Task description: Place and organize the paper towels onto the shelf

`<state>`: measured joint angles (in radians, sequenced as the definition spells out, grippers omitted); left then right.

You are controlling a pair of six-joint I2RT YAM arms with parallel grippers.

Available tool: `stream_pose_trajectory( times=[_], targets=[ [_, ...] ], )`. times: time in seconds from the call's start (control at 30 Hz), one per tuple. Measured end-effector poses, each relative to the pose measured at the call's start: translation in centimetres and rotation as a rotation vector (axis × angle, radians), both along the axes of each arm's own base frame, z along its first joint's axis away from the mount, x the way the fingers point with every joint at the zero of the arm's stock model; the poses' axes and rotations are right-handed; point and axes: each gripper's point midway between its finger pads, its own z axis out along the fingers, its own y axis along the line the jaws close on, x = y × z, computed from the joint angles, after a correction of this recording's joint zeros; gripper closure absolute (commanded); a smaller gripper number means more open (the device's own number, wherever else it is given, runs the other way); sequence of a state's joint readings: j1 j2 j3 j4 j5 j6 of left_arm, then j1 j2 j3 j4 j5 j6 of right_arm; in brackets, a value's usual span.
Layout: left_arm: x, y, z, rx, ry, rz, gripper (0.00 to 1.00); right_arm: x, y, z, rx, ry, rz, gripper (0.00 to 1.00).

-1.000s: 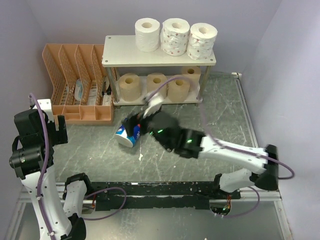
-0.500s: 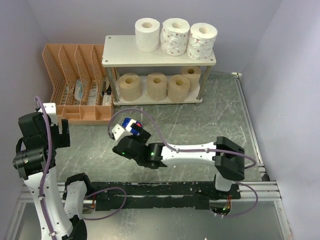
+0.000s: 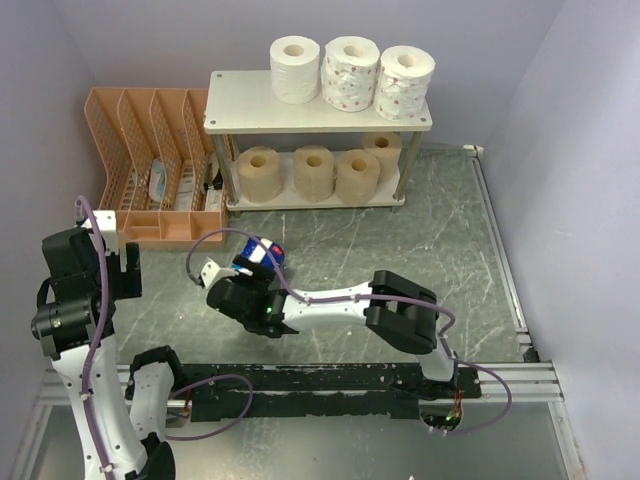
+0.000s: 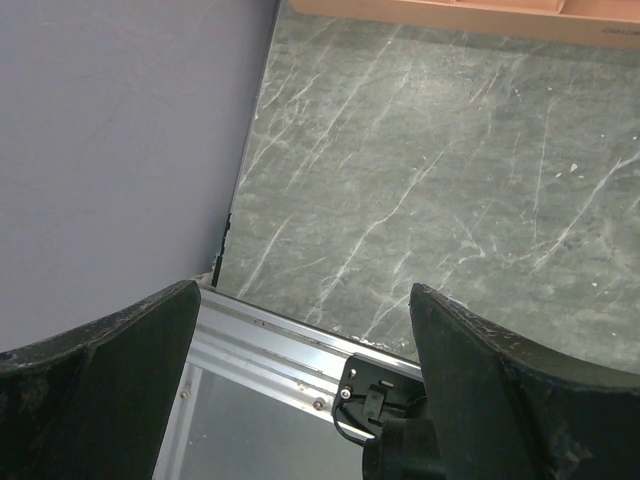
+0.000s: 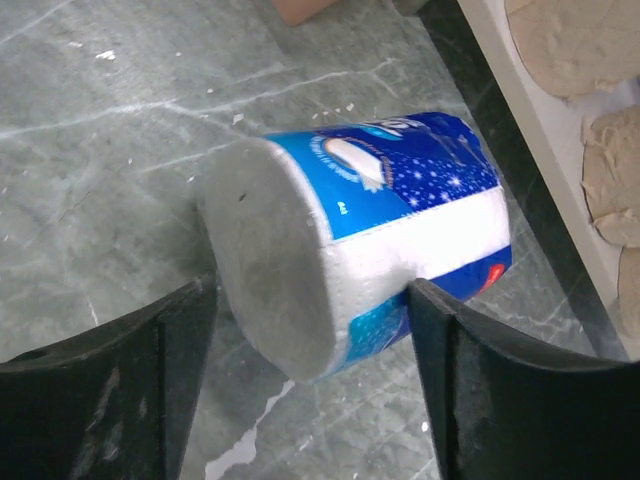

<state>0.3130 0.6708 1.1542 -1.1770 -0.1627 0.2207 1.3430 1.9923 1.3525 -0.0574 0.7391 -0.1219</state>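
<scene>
Blue-wrapped roll [image 5: 365, 235] between the right gripper [image 5: 310, 370] fingers, shelf [image 3: 318, 117] front edge near.
Jaws wide around it, contact unclear; left gripper [image 4: 300, 390] open over bare table [image 4: 420, 180]; right arm now further left.

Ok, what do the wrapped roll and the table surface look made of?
Blue-and-white roll: glossy plastic film over soft white paper, going by the printed sheen and the fuzzy bare end. Table: dark green with white veins, like polished marble or a laminate copy; I cannot tell which.

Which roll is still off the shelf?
The blue-and-white wrapped roll, lying on its side on the table between the right gripper's open fingers. The three white rolls and four tan rolls already stand on the shelf.
</scene>
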Motion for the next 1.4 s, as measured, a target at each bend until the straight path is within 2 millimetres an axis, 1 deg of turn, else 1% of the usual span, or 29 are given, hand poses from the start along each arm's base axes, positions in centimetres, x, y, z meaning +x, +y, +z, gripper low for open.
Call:
stream_pose_trajectory(
  times=[0.03, 0.13, 0.17, 0.2, 0.23, 0.27, 0.3, 0.4, 0.53, 0.6, 0.63, 0.67, 0.73, 0.8, 0.83, 0.87, 0.9, 1.03, 1.1, 1.17, 1.33, 1.4],
  targets=[
    [0.0, 0.0, -0.1, 0.001, 0.002, 0.000, 0.02, 0.2, 0.0, -0.3, -0.011, -0.007, -0.005, 0.42],
    [0.0, 0.1, -0.1, 0.005, 0.003, -0.001, 0.02, 1.3, 0.1, -0.3, -0.017, -0.040, -0.037, 0.46],
    [0.0, 0.1, 0.0, 0.008, 0.002, -0.001, 0.02, 1.6, 0.0, -0.1, -0.009, -0.048, -0.050, 0.48],
    [0.0, 0.2, 0.0, 0.010, 0.002, 0.000, 0.02, 1.9, 0.0, 0.0, -0.001, -0.052, -0.060, 0.54],
    [0.0, 0.2, 0.0, 0.012, 0.002, 0.002, 0.02, 2.1, -0.2, 0.1, 0.005, -0.053, -0.070, 0.67],
    [0.0, 0.2, 0.0, 0.012, 0.002, 0.003, 0.02, 2.4, -0.3, 0.0, 0.011, -0.050, -0.080, 0.89],
    [0.0, 0.2, 0.0, 0.013, 0.002, 0.003, 0.02, 2.7, -0.5, 0.0, 0.018, -0.046, -0.092, 1.00],
    [0.1, 0.3, 0.0, 0.014, 0.001, 0.004, 0.02, 3.8, -1.3, 0.0, 0.054, -0.028, -0.144, 1.00],
    [0.2, 0.3, 0.0, 0.013, 0.003, 0.004, 0.02, 5.5, -2.8, 0.9, 0.161, 0.059, -0.212, 1.00],
    [0.3, 0.3, -0.1, 0.011, 0.008, 0.004, 0.02, 6.2, -4.2, 1.7, 0.266, 0.143, -0.235, 1.00],
    [0.3, 0.3, -0.1, 0.010, 0.011, 0.004, 0.02, 6.5, -5.3, 2.4, 0.332, 0.188, -0.250, 1.00],
    [0.4, 0.4, -0.2, 0.009, 0.013, 0.004, 0.02, 6.8, -6.9, 3.4, 0.413, 0.239, -0.272, 1.00],
    [0.5, 0.4, -0.2, 0.007, 0.018, 0.004, 0.02, 7.3, -8.9, 5.5, 0.546, 0.295, -0.311, 1.00],
    [0.6, 0.4, -0.3, 0.006, 0.022, 0.004, 0.02, 7.6, -10.0, 8.4, 0.714, 0.349, -0.330, 1.00],
    [0.7, 0.4, -0.3, 0.005, 0.023, 0.004, 0.02, 7.6, -10.0, 9.8, 0.786, 0.368, -0.329, 1.00],
    [0.8, 0.5, -0.3, 0.004, 0.024, 0.004, 0.02, 7.3, -9.9, 12.1, 0.899, 0.406, -0.319, 1.00],
    [0.9, 0.5, -0.4, 0.003, 0.026, 0.004, 0.02, 7.1, -9.6, 13.8, 0.981, 0.432, -0.306, 1.00],
    [1.1, 0.5, -0.6, -0.005, 0.037, 0.008, 0.02, 6.1, -8.1, 19.6, 1.254, 0.557, -0.267, 1.00],
    [1.2, 0.6, -0.7, -0.008, 0.041, 0.009, 0.02, 6.0, -7.2, 22.7, 1.378, 0.614, -0.254, 1.00],
    [1.3, 0.6, -0.7, -0.012, 0.043, 0.011, 0.02, 6.4, -6.4, 26.1, 1.491, 0.643, -0.241, 1.00],
    [1.3, 0.4, -0.4, -0.023, 0.030, 0.018, 0.02, 8.9, -4.1, 36.3, 1.730, 0.622, -0.158, 1.00],
    [1.4, 0.4, 0.1, -0.022, 0.012, 0.021, 0.02, 9.9, -3.5, 39.1, 1.793, 0.601, -0.136, 1.00]
  ],
)
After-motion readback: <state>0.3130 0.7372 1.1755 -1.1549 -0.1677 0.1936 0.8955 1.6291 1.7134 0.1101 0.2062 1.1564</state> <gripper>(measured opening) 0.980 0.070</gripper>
